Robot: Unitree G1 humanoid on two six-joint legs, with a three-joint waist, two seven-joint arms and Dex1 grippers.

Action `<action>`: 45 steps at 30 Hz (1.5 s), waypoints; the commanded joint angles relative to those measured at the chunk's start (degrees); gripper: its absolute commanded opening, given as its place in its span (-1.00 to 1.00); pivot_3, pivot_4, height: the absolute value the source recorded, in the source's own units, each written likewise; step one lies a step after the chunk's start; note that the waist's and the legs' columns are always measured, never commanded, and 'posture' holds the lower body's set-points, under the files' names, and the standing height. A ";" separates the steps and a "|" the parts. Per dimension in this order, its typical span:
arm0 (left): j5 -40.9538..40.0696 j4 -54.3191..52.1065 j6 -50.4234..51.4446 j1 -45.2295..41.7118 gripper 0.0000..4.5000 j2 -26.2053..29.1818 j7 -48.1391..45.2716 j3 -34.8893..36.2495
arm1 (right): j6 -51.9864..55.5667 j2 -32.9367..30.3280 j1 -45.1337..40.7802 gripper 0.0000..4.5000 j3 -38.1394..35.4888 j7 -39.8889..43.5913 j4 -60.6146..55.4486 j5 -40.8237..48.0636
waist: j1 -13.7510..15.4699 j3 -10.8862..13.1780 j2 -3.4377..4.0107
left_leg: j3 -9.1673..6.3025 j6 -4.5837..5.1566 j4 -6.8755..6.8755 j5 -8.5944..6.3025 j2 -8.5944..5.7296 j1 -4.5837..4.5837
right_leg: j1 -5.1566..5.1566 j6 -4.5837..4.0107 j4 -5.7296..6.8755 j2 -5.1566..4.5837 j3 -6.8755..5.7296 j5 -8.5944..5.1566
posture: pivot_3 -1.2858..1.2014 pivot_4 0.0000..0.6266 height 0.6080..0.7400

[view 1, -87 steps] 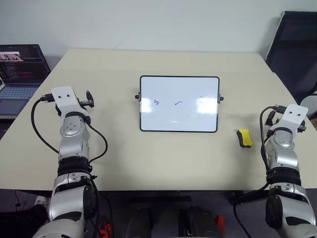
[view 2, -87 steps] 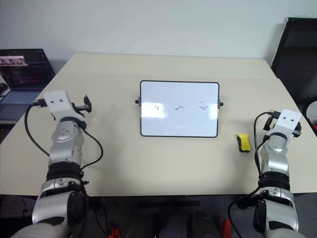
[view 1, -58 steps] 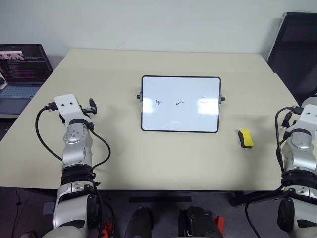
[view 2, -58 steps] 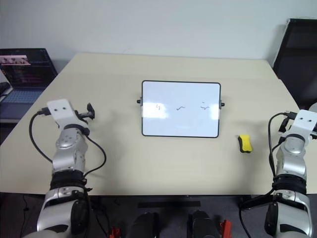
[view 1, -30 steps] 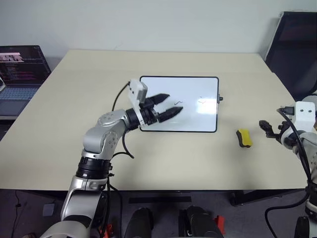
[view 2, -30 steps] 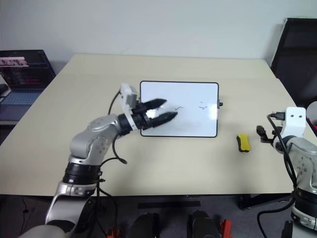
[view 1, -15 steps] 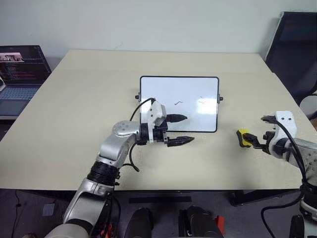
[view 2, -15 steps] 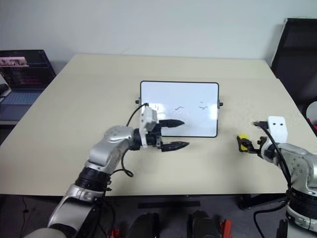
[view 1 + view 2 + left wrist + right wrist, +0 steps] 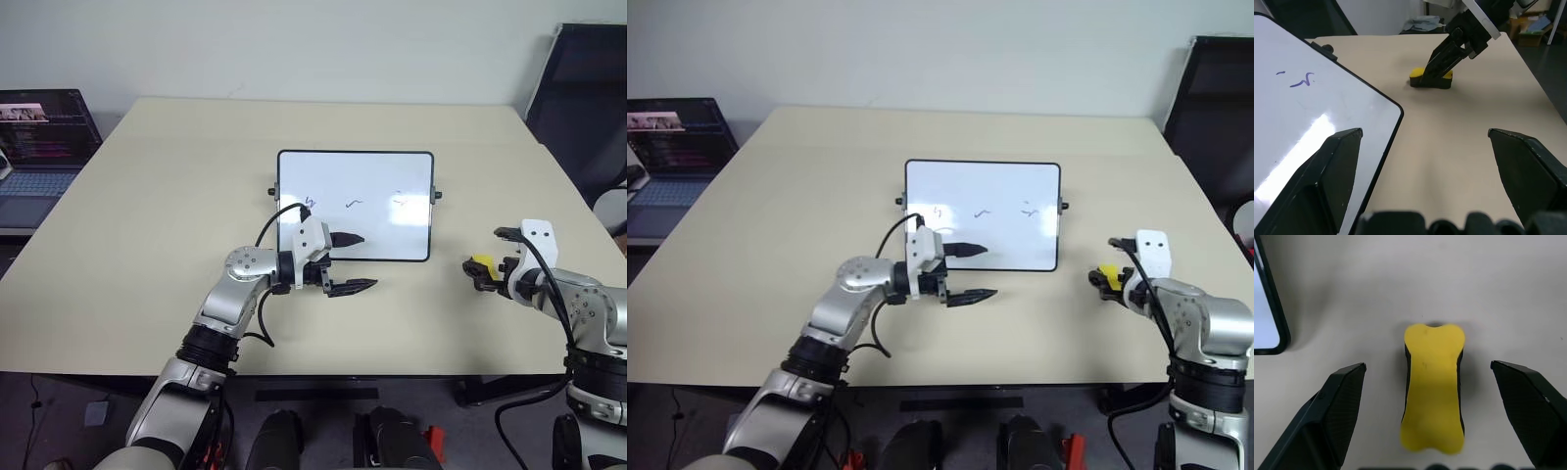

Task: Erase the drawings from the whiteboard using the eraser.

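Eraser (image 9: 1433, 386) lies between the wide-open right gripper (image 9: 1433, 440); closing off-centre could knock it away. Left gripper (image 9: 351, 262) gapes at the whiteboard (image 9: 392, 166)

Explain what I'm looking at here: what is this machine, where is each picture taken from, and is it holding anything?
A two-armed humanoid robot stands at a table. Two pictures come from its head, looking down; the other two from cameras on its wrists. On the table stands the whiteboard with three drawings, and the yellow eraser lies flat to its right. The left hand hovers open at the board's front edge. The right hand is open, one finger on each side of the eraser, not gripping it. A laptop sits beside the table on the left.
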 commanded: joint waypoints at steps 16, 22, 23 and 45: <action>0.84 -0.70 -2.41 -1.46 1.00 0.75 2.94 2.13 | -5.06 1.32 -4.29 -0.51 -1.65 -0.41 5.90 -2.34 | -0.06 0.00 0.00 | 0.00 0.00 0.00 0.00 0.01 -0.01 | 0.00 0.00 0.01 0.00 -0.01 0.00 | 0.03 -0.52 1.00; 0.94 -1.27 -2.16 -1.57 1.00 1.09 3.42 2.42 | -5.11 1.98 -4.73 -0.55 -1.72 -0.87 5.90 -2.77 | -0.03 0.00 0.00 | -0.01 0.00 -0.01 0.00 0.01 -0.01 | 0.00 0.00 0.00 0.00 -0.01 0.00 | 0.03 -0.52 1.00; 1.01 -1.49 -2.11 -1.53 1.00 1.15 3.55 2.45 | -5.31 1.88 -4.78 -0.55 -1.55 -1.03 5.74 -2.99 | -0.02 0.00 0.00 | -0.01 0.00 0.00 0.00 0.01 -0.01 | -0.01 0.00 0.00 -0.01 -0.01 0.00 | 0.03 -0.52 1.00; 13.80 -12.41 5.72 9.85 1.00 -3.05 35.11 5.61 | -28.42 6.74 -17.55 -0.55 19.99 1.73 1.67 -14.70 | -0.52 0.02 0.03 | -0.03 0.00 -0.01 0.00 0.05 -0.03 | -0.05 0.00 0.04 -0.04 -0.02 0.01 | 0.03 -0.52 1.00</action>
